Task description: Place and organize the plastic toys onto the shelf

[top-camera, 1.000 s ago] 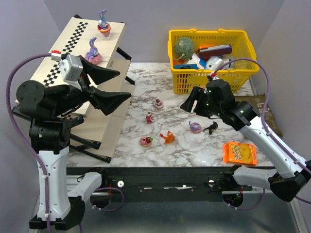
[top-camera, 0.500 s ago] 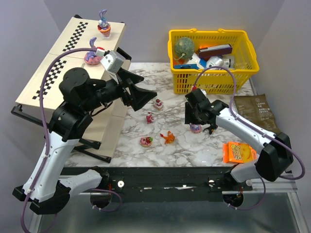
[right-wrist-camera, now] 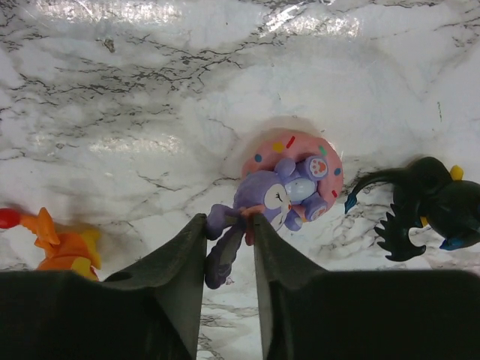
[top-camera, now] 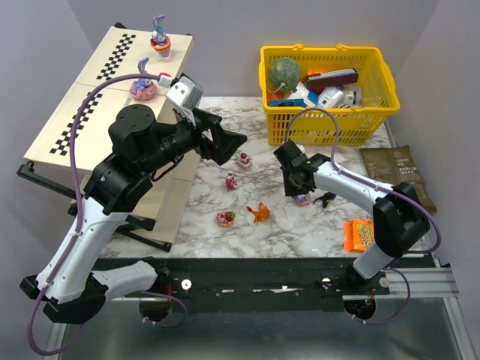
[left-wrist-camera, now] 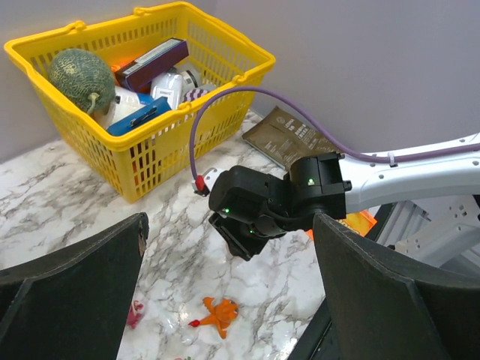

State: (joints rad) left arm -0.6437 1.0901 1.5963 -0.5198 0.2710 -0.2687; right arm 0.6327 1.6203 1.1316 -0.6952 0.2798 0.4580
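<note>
The left arm has swung inward and the right has come down since the earlier frame. The right gripper [right-wrist-camera: 227, 225] is now closing on the ears of the doughnut rabbit [right-wrist-camera: 289, 184], which lies on the table [top-camera: 300, 240]. The left gripper [top-camera: 234, 148] hovers with its jaws wide apart and empty. Two shelved rabbits [top-camera: 142, 81] stand on the shelf [top-camera: 75, 112]; six plastic toys [top-camera: 232, 181] remain below, so the task is judged about one quarter complete.

The marble-patterned tabletop [right-wrist-camera: 112, 67] looks polished to me, throwing back glare. The rabbit [right-wrist-camera: 274, 196] on its pink doughnut is smooth, glossy plastic, and so are the black figurine [right-wrist-camera: 424, 206] and the orange figurine [right-wrist-camera: 64, 247]. The right gripper [right-wrist-camera: 229, 225] has matt black fingers [right-wrist-camera: 172, 285]. The basket [left-wrist-camera: 180, 142] is yellow moulded plastic lattice. The shelf [top-camera: 142, 52] panels look matt beige.
</note>
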